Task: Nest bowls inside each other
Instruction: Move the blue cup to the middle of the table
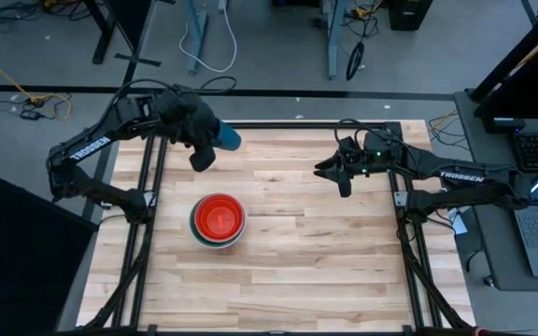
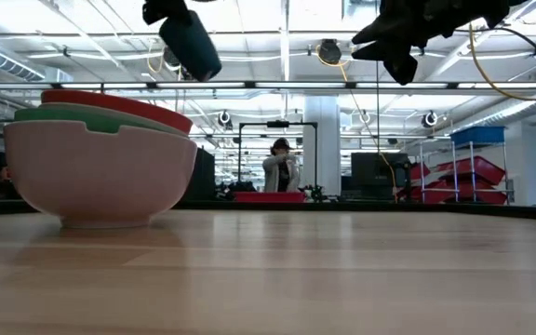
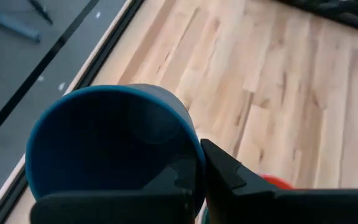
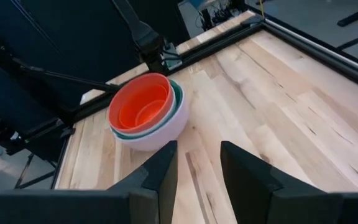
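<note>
Right up against my left wrist sits the dark blue cup (image 3: 114,146), its rim pinched in my left hand (image 3: 194,180), which is clamped tight on the wall of it and holds it tilted in the air above the far left corner of the counter (image 1: 344,271). Below and toward the middle of the counter stands the stack of bowls (image 1: 218,220): the large pink bowl (image 2: 100,181) at the bottom, the green bowl (image 2: 91,116) inside it, the red bowl (image 2: 119,102) on top, and within that I can make out a smaller orange-red bowl (image 4: 148,113); a second pink bowl I cannot pick out. My right hand (image 4: 197,165) hangs over the far right part of the counter, well apart from the stack, its fingers spread and holding nothing. As I judge it, the nesting looks essentially done, and the step in hand is dealing with this cup, which is no bowl. Next I would need to decide where it belongs, carry it there, lower it level, and only then let go, so it does not tip.
</note>
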Controlling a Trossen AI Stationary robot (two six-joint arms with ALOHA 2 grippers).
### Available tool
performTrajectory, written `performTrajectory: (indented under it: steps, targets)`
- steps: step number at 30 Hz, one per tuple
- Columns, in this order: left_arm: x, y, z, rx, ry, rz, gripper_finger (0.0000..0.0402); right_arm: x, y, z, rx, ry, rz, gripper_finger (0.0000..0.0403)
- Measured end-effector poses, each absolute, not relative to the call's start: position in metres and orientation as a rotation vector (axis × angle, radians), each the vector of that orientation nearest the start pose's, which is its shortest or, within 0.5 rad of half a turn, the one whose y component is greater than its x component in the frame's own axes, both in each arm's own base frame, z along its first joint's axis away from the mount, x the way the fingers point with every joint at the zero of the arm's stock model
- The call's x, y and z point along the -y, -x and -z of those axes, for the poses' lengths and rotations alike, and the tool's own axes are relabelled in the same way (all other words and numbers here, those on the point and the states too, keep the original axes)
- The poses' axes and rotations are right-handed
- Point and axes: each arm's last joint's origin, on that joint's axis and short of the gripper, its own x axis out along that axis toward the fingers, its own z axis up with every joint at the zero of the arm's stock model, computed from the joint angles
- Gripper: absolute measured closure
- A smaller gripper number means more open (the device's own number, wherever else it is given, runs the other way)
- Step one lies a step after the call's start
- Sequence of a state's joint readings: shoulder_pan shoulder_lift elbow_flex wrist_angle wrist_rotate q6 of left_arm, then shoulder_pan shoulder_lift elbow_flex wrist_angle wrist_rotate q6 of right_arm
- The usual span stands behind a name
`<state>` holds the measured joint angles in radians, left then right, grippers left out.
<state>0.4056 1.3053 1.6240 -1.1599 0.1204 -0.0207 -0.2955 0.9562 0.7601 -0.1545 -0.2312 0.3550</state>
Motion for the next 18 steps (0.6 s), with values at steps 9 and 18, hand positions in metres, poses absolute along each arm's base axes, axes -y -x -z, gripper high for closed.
performTrajectory:
  steps: [9,18]
  targets:
    - [-0.066,-0.236,-0.435,-0.787,0.213,-0.106,0.0401,0.055,-0.204,-0.299,-0.306,-0.438,0.119,0.0296]
    - [-0.036,-0.265,-0.433,-0.841,0.154,0.081,0.0401,0.055,-0.204,-0.299,-0.306,-0.438,0.119,0.0296]
